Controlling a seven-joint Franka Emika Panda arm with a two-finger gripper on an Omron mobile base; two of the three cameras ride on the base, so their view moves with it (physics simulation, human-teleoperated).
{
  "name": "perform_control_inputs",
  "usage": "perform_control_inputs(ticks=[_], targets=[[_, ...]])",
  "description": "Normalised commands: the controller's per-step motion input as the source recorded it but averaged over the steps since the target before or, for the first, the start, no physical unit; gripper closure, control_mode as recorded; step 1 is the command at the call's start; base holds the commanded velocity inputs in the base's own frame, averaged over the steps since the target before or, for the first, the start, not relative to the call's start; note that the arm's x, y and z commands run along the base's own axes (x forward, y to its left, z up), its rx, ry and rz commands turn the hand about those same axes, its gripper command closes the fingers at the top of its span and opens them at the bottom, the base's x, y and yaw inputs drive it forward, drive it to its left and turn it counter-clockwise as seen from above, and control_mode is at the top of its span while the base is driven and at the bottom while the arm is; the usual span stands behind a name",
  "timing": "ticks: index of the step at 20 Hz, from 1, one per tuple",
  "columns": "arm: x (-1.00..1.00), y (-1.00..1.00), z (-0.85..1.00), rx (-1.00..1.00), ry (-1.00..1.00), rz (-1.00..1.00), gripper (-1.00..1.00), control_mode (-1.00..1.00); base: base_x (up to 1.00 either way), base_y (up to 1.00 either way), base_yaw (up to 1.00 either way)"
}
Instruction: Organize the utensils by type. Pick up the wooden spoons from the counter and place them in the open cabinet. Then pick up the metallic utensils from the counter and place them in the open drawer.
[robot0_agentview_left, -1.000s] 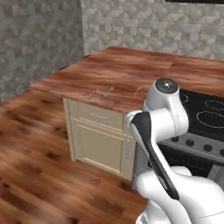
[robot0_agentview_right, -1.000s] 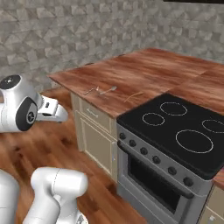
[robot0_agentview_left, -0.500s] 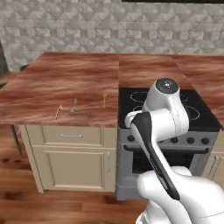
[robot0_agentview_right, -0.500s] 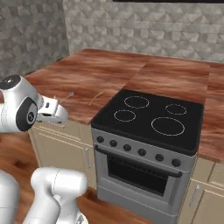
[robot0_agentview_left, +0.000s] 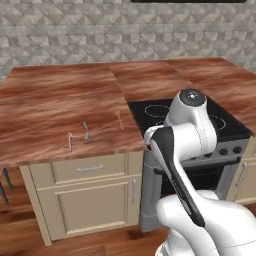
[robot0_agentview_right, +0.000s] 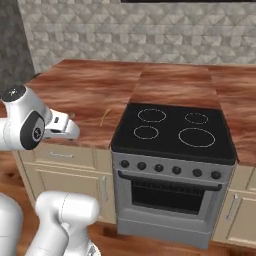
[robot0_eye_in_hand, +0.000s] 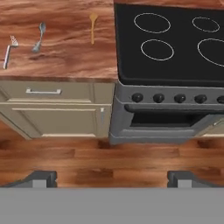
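Wooden spoon (robot0_eye_in_hand: 92, 27), silver spoon (robot0_eye_in_hand: 39, 36), fork (robot0_eye_in_hand: 9, 53) flat on counter (robot0_eye_in_hand: 65, 57), apart.

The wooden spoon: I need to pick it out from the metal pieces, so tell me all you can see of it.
The wooden spoon is small, slim and pale tan, with a round bowl and a straight handle. It lies flat on the reddish-brown counter, near the edge of the black stovetop. In the hand view its bowl points away from the cabinet fronts. Nothing but the counter touches it; the silver spoon lies apart from it.

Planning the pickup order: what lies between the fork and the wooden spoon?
The metal spoon lies between the fork and wooden spoon in the hand view.
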Motion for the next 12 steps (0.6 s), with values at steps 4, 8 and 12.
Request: perform_control_inputs(ticks=[4, 8, 12], targets=[[0.0, 0.0, 0.0, 0.0, 0.0, 0.0, -1.0, 1.0, 0.64, 0.62, -0.12], [0.0, 0.0, 0.0, 0.0, 0.0, 0.0, -1.0, 1.0, 0.8, 0.04, 0.1], [0.0, 0.0, 0.0, 0.0, 0.0, 0.0, -1.0, 1.0, 0.8, 0.02, 0.13]])
